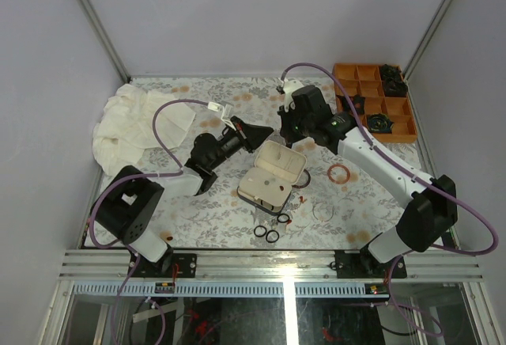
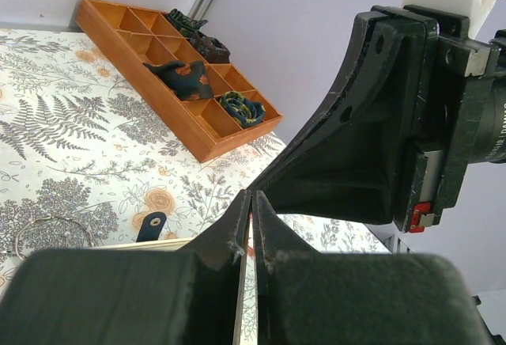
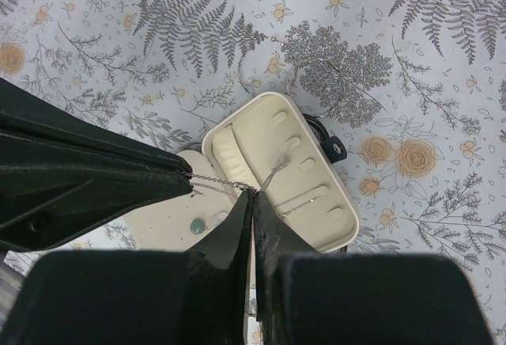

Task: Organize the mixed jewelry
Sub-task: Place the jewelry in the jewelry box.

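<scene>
The thin silver chain [image 3: 217,180] stretches just above the open jewelry case [image 3: 261,131]. Its long axis runs crosswise from the left gripper [image 3: 95,179] to the right gripper [image 3: 251,195], with the green pendant [image 3: 196,225] lying in the case below. The right gripper is pinched tight on it. The left gripper's fingers are closed too, but its hold on the chain is hidden. Black rings [image 1: 261,233] lie on the surface near the case's front. Lowering both ends together should lay the chain untangled.

Open case [image 1: 273,175] blocks centre; black rings [image 1: 271,236] lie exposed.
</scene>
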Tool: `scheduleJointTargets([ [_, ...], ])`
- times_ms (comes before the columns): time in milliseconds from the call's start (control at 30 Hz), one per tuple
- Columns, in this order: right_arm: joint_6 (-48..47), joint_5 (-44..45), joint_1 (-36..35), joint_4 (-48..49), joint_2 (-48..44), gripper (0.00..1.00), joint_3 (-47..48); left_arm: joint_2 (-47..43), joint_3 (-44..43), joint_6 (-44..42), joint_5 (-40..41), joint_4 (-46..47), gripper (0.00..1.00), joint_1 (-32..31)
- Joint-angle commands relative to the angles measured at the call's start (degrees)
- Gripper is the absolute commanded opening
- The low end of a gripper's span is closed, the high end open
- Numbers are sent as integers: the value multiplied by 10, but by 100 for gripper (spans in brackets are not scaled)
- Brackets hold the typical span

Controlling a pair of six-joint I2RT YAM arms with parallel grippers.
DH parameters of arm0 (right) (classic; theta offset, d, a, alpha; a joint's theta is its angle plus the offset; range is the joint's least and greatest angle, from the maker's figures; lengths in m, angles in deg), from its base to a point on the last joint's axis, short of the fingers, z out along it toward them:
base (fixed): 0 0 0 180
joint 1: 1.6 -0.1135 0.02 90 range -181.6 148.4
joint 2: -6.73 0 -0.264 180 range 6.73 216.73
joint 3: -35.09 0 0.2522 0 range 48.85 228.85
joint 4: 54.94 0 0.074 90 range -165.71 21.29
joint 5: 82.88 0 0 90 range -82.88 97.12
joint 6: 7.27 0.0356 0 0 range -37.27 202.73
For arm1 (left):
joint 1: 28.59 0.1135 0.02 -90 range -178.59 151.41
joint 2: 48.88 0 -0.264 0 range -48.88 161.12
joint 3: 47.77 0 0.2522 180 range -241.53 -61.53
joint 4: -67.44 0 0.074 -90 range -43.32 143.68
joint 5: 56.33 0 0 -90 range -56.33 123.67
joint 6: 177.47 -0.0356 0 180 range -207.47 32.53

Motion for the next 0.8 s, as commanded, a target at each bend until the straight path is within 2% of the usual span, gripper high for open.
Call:
scheduleJointTargets([
  [0,-8,3,5,12,7,0,18,4,-15,-1,-8,47,0,5],
  [333,5,-19,5,28,5,0,-11,3,-4,2,-7,56,0,5],
  [767,5,-6,5,40,12,0,-37,22,1,5,-11,73,0,7],
])
